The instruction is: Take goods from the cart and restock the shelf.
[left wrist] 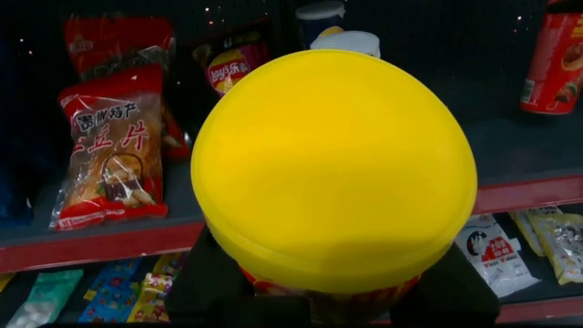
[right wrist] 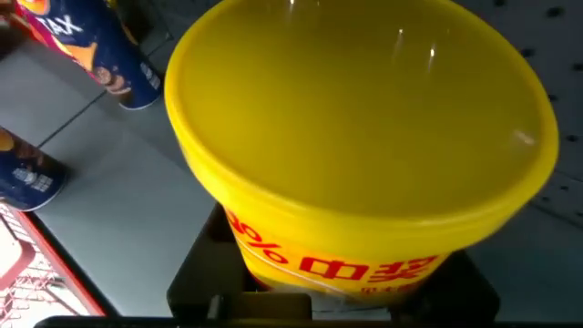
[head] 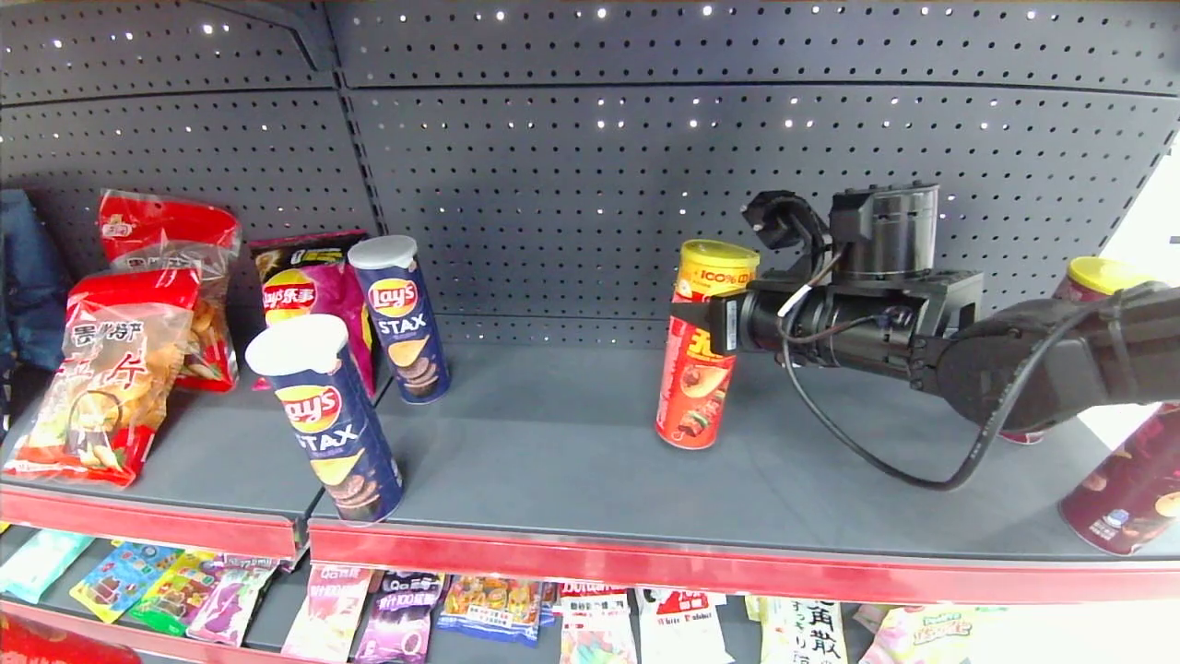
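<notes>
Nearest of all, out in front of the shelf, the left gripper is clamped on a second can. The left wrist view looks down on this can's big yellow lid. Far behind it are the snack bags at the shelf's left end.

In the head view, flat packets lie on the lower shelf. Above them runs the shelf's red front edge. A blue can stands just behind that edge on the left. A dark red can stands by the edge at the far right. Between these two the shelf is bare and wide.

Farther in, near the middle, the right gripper comes in from the right and is clamped on the red can. The head view shows the can's whole side, about upright, with its bottom down at the shelf. I cannot tell if it rests there. The right wrist view shows its yellow lid from above, with dark gripper parts on both sides. There is bare shelf to the left of this can and under the arm.

Farther back, another blue can stands on the left, and a yellow-lid can stands behind the arm on the right. Last is the grey back wall full of small holes.
</notes>
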Tool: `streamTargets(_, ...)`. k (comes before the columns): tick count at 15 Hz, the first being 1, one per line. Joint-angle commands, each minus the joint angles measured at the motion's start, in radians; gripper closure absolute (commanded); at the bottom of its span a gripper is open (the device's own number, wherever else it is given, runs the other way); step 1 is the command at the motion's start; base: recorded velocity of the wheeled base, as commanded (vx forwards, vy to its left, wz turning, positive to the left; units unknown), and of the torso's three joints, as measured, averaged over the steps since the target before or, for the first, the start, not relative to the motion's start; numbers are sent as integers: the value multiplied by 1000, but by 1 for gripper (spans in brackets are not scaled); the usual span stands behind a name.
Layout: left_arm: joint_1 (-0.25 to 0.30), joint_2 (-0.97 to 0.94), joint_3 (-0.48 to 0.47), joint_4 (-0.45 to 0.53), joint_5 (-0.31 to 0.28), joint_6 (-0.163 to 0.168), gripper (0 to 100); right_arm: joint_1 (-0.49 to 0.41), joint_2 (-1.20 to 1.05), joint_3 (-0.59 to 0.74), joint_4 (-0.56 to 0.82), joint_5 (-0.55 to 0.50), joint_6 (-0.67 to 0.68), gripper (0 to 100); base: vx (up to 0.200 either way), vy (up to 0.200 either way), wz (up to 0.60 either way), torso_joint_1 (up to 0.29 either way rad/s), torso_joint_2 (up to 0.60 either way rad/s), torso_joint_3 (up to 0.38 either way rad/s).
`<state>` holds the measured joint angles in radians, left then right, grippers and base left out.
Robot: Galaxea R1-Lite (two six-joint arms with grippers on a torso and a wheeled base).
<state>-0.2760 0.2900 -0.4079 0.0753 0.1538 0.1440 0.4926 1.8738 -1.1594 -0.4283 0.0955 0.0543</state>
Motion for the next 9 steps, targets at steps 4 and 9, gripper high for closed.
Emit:
streamTargets(4,0,0,23,-2,-8,0,100,64,-145,188,-10,-105,6,100,0,0,0,0,0,0)
streamTargets(9,0,-2,24,-2,-8,0,100,123,-165,308,-175,-146,6,100,0,0,0,0,0,0)
